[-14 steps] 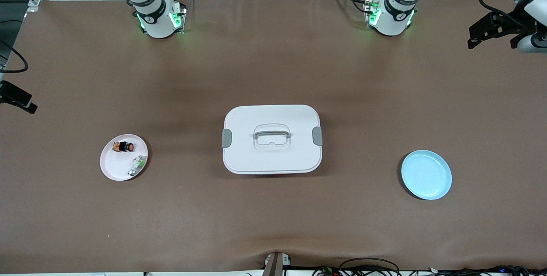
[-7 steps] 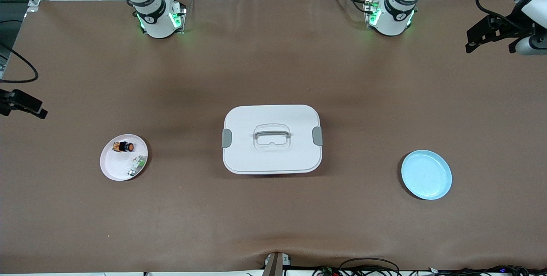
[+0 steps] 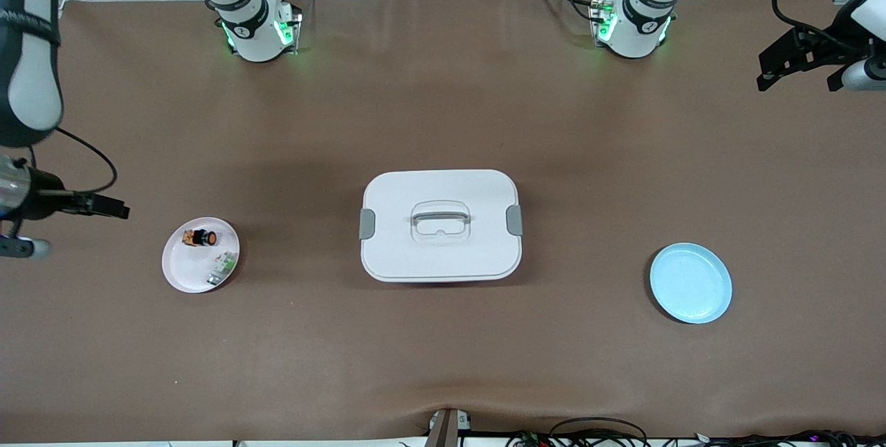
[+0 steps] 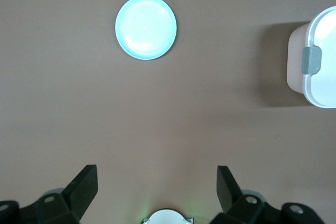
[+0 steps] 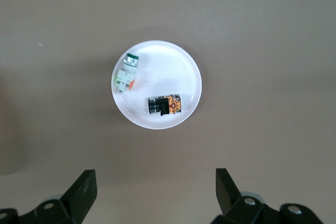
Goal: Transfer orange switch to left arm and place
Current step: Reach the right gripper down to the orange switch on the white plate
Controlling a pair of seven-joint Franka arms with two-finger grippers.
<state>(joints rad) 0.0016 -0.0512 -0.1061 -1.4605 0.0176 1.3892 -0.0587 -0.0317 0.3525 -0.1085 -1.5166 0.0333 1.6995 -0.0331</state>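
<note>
The orange switch (image 3: 200,236) (image 5: 164,105) lies on its side on a small pale plate (image 3: 174,271) (image 5: 193,69) toward the right arm's end of the table. The white box (image 3: 441,225) (image 4: 317,61) with its grey handle and latches sits mid-table. My right gripper (image 3: 111,209) (image 5: 155,188) hangs open and empty over the table beside that plate, high above it. My left gripper (image 3: 796,72) (image 4: 156,184) is open and empty, held high over the left arm's end of the table.
A pale green-and-white component (image 3: 221,268) (image 5: 126,74) shares the plate with the switch. An empty light blue plate (image 3: 690,283) (image 4: 146,27) lies toward the left arm's end. Both arm bases (image 3: 257,28) (image 3: 631,23) stand at the table's farthest edge.
My right arm has swung in from the table's end toward the pale plate, its gripper still open. My left gripper has barely shifted. Nothing on the table has moved.
</note>
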